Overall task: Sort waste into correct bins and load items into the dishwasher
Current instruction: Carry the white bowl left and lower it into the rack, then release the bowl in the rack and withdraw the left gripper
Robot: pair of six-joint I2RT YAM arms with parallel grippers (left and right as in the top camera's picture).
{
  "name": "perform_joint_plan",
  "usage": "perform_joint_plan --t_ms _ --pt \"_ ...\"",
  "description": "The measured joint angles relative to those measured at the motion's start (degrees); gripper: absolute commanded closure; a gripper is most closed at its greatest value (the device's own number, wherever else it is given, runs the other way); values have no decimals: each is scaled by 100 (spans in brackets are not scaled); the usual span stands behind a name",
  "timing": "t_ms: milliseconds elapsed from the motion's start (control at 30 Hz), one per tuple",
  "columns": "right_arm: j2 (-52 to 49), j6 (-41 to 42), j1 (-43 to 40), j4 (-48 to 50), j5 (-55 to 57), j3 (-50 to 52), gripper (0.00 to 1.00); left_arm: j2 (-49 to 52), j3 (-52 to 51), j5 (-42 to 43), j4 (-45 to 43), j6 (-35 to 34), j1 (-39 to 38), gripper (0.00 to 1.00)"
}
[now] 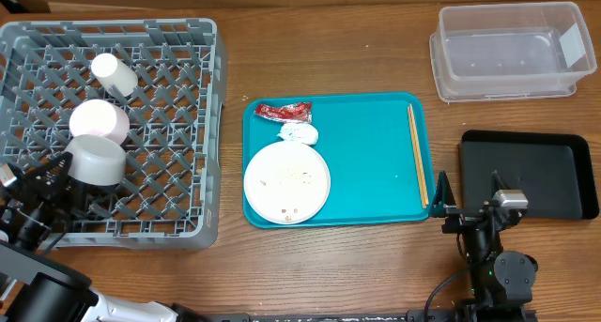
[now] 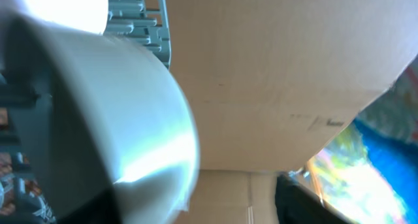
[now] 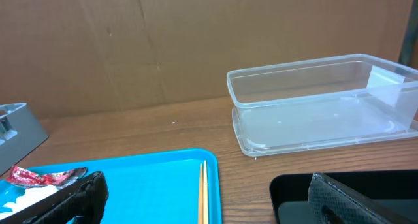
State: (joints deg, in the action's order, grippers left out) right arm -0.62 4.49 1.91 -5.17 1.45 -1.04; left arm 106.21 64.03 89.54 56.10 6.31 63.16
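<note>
The grey dish rack [image 1: 188,125] holds a small white cup [image 1: 113,73], a small white bowl [image 1: 99,120] and a grey bowl [image 1: 94,161]. My left gripper [image 1: 54,178] is open beside the grey bowl, which fills the left part of the left wrist view [image 2: 98,113]; its fingers [image 2: 189,211] are wide apart. The teal tray [image 1: 366,172] carries the red wrapper [image 1: 284,111], white tissue [image 1: 299,132], white plate [image 1: 286,181] with rice crumbs [image 1: 291,178], and chopsticks [image 1: 418,153]. My right gripper [image 1: 468,202] is open and empty between the teal tray and the black tray [image 1: 545,172].
The clear tub [image 1: 507,50] stands at the back right, also in the right wrist view [image 3: 320,100]. That view shows the chopsticks [image 3: 202,191], the wrapper [image 3: 39,176] and the black tray's edge [image 3: 287,198]. A cardboard wall runs behind the table.
</note>
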Motion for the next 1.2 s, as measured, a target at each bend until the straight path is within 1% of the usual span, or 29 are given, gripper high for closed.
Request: perform_joint_plan --t_ms 167,400,533,667,800,867,1100,1200 --pt "0 0 0 2 2 -2 0 0 -2 0 -4 -354 0 27" --pt "0 0 0 2 0 0 0 0 -2 0 90 -1019 0 26" --pt "0 0 0 7 0 0 0 0 -2 -2 387 -1357 0 28" --pt "0 -2 0 4 2 -2 0 0 -4 -4 848 -1604 0 33" --pt "0 0 0 4 0 -2 0 0 4 -59 1436 -1725 39 33" --pt "0 0 0 0 0 0 0 4 -4 -208 1777 -1764 116 33" --pt "0 0 0 2 0 0 0 11 -4 -1123 2065 -2033 518 33" --pt "0 -2 0 4 2 0 0 11 22 -1344 2463 -2009 643 34"
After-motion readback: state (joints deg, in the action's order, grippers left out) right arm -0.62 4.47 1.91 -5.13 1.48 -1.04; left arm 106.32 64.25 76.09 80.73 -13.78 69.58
